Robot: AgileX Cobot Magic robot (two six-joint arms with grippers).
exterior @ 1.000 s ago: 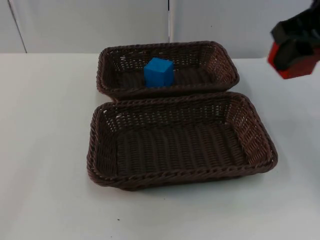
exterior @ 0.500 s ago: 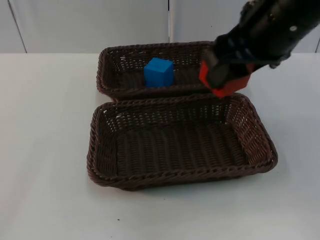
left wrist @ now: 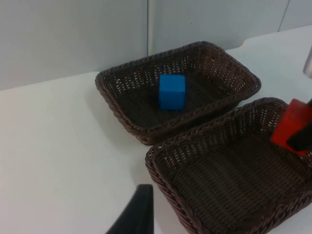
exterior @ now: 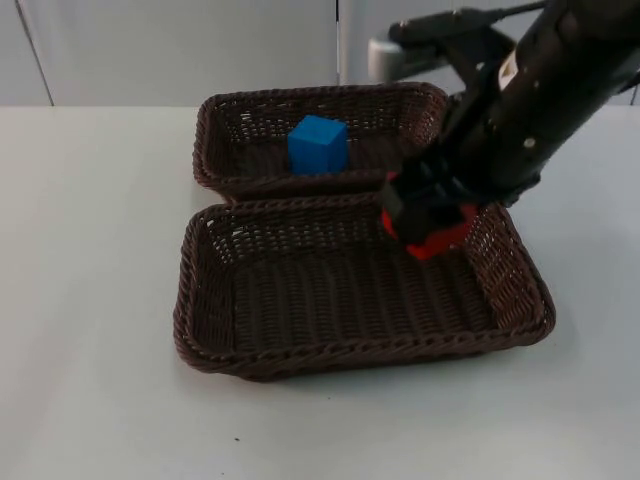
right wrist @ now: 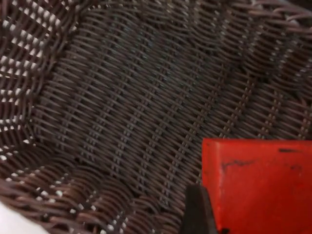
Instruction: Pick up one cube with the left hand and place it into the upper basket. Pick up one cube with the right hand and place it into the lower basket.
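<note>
The right tool (exterior: 432, 222), clamped on a red cube (exterior: 437, 232), hangs over the far right corner of the lower basket (exterior: 365, 350), the cube still well above the woven floor and close beside the back wall. A blue cube (exterior: 318, 144) already sits inside the upper basket (exterior: 228, 125), which stands touching the lower one on the white bench (exterior: 90, 300). The left tool (left wrist: 134, 217) waits off to the side above the bench; its fingers are parted. The risk now lies in the release: let go this near the rim, the red cube could catch the wicker wall and tip, or bounce on the ribbed floor; too deep a descent could press the cube into the weave and shove the basket
</note>
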